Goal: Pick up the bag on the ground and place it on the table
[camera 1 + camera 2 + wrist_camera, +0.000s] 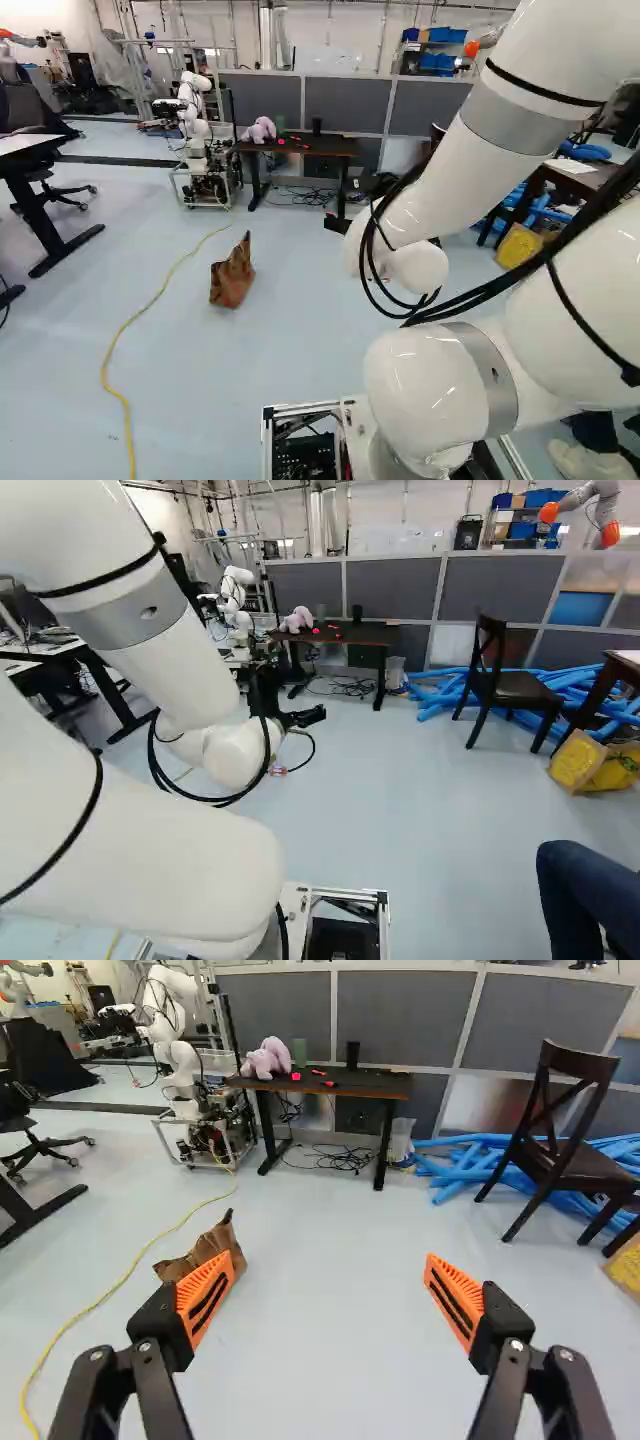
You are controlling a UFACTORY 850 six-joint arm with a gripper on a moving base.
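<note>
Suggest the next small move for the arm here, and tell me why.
Probably swing the arm a little to its left, jaws open, before going down. The brown bag sits on the floor, and in the wrist view it lies ahead, partly behind one finger rather than centred in the wide gap between the jaws.

Your white arm fills the right of the frame as a brown bag sits on the floor left of center, near a yellow cord, with a lilac plush toy atop the dark table at upper center.
</note>
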